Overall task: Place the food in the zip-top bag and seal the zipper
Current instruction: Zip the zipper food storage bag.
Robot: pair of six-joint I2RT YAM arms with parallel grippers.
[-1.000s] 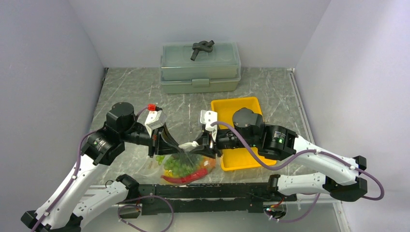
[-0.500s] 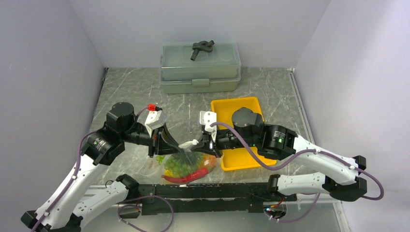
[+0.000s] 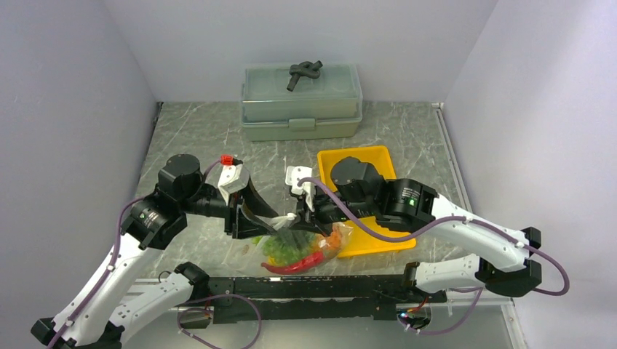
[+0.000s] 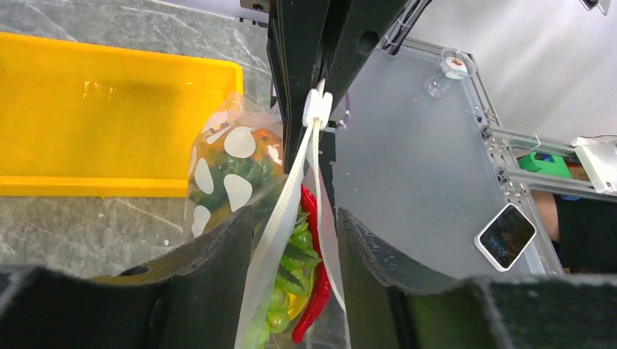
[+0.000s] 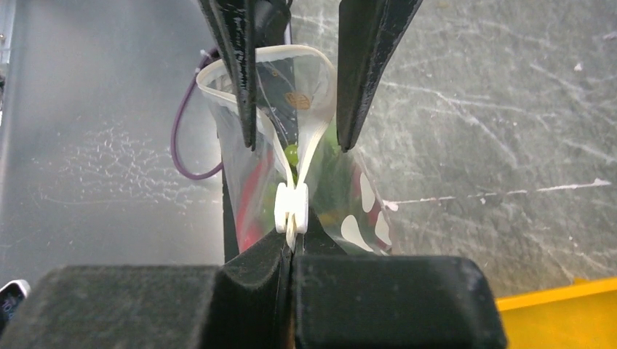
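Between the 2 arms, near the table's (image 3: 204,138) front, the zip-top bag (image 3: 302,246) is hanging with the food (image 3: 289,249) inside. Clamped shut, the right tool (image 5: 291,243) is pinching the zipper (image 4: 285,200). The left tool (image 4: 295,236) is gaping astride that strip, which is running lengthwise between them.

The top external camera sits high above the zip-top bag (image 3: 295,247), on its near side, far off, looking down across the whole table (image 3: 196,138). The 2 wrist cameras sit close on opposite sides of the bag, facing each other; the left wrist looks past it to the yellow tray (image 4: 87,109). All 3 views share the bag's mouth.
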